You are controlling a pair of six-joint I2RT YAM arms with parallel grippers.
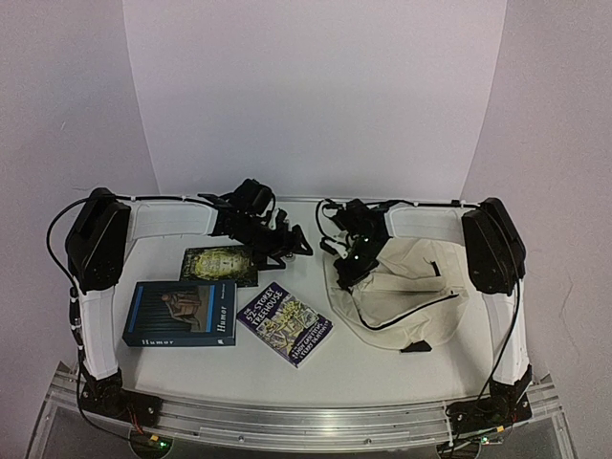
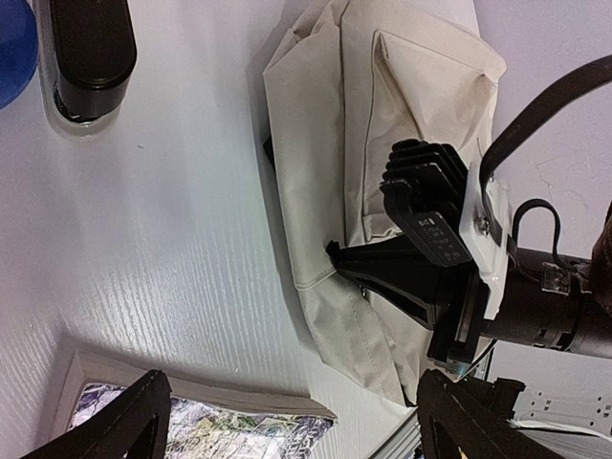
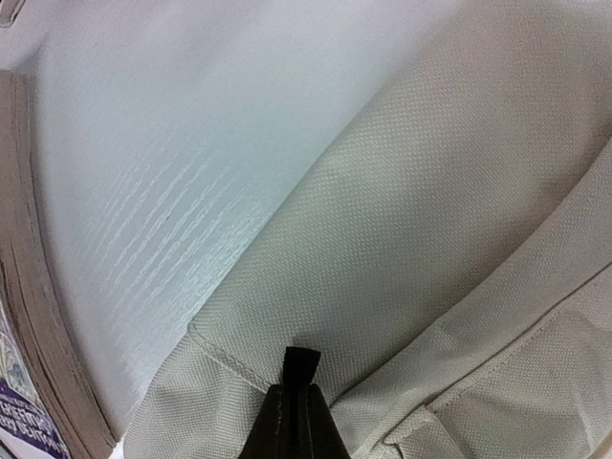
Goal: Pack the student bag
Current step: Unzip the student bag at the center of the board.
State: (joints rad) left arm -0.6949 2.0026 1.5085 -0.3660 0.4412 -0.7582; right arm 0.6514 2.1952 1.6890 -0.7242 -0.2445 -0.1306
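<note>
In the top view, the student bag (image 1: 411, 287) is seen lying flat on the table (image 1: 191, 368). Whether its opening is unzipped cannot be told. Three books are laid to the left of the bag: the purple book (image 1: 285, 323) nearest to it, the blue book (image 1: 180, 314) further left, and the dark green book (image 1: 220, 265) behind them. The right gripper (image 1: 342, 277) is set on the bag's left edge. The left gripper (image 1: 296, 245) is held just left of the bag and touches nothing.

In the left wrist view, the left gripper (image 2: 287, 421) is shown with its fingers wide apart and nothing between them, above a corner of the purple book. Across from it, the right gripper is seen pressed onto the near hem of the bag.

In the right wrist view, the right gripper (image 3: 301, 382) is shown with its fingers together, pinched on the hem seam of the bag (only a thin fold of cloth, it seems).

Some risks can be judged from here. Because so little fabric is caught, the hem may slip out when it is lifted, and the bag would fall flat again. If both layers are pinched together, the mouth will not be opened at all. The soft bag may also be dragged toward the purple book, which lies near its edge, and the book would then be pushed away from the waiting left gripper.
</note>
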